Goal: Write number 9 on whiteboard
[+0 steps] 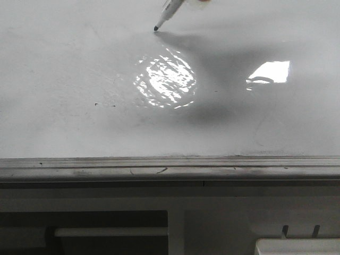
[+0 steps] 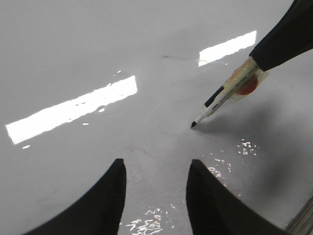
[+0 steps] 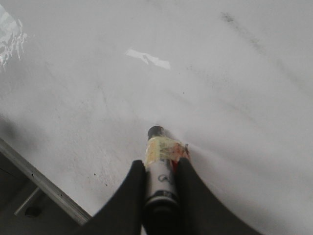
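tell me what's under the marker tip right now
Bare whiteboard, with the marker tip resting at or just above it and its shadow alongside. No drawn line shows yet. The exact spot beneath the tip is covered, so actual contact can't be confirmed. The right tool grips the marker.

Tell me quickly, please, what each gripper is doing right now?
Left gripper: open, empty.
Right gripper: shut on the marker, tip at the whiteboard.

We are seeing the whiteboard [image 1: 64, 79] lying bare around the marker [image 1: 169, 11], whose tip is touching it at the far side. The right gripper [image 3: 160, 188] is clamping the marker; the left gripper [image 2: 155, 188] is hovering beside it, jaws apart, nothing between them.
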`<state>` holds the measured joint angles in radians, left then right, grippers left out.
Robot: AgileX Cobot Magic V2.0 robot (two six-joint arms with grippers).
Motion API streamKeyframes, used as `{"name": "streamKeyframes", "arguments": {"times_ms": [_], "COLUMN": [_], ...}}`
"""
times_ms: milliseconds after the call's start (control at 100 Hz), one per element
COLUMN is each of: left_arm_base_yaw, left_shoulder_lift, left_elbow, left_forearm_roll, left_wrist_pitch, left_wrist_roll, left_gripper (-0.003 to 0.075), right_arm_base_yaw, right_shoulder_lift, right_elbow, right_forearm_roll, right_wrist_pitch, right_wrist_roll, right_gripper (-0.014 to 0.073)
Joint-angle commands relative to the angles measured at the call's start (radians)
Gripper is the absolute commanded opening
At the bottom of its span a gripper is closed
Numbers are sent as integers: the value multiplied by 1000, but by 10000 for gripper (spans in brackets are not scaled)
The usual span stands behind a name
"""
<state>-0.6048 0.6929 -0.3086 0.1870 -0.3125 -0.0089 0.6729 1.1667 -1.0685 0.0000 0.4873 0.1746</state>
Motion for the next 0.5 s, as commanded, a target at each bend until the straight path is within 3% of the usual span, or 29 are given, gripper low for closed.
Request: {"name": "streamKeyframes", "arguments": {"times_ms": [0, 220, 390, 490], "left_arm_base_yaw": [3, 3, 3, 3], "left_shoulder_lift": [-2, -2, -2, -2], "left_elbow": [-26, -26, -26, -26], "left_forearm_roll": [-17, -24, -24, -24], "left_wrist_pitch": [-82, -107, -107, -107], "left_wrist_roll": [-9, -9, -9, -9], "left_gripper": [277, 277, 277, 277], "right_arm_base_yaw": [-6, 39, 75, 75], "right_shoulder_lift": [24, 117, 105, 67], "right_elbow": [-75, -98, -96, -99], "right_forearm_roll": [0, 45, 7, -71], "right_wrist_pitch": [-53, -28, 142, 153], "right_wrist_roll": [2, -14, -14, 31], "right_gripper": [-76, -76, -76, -76]}}
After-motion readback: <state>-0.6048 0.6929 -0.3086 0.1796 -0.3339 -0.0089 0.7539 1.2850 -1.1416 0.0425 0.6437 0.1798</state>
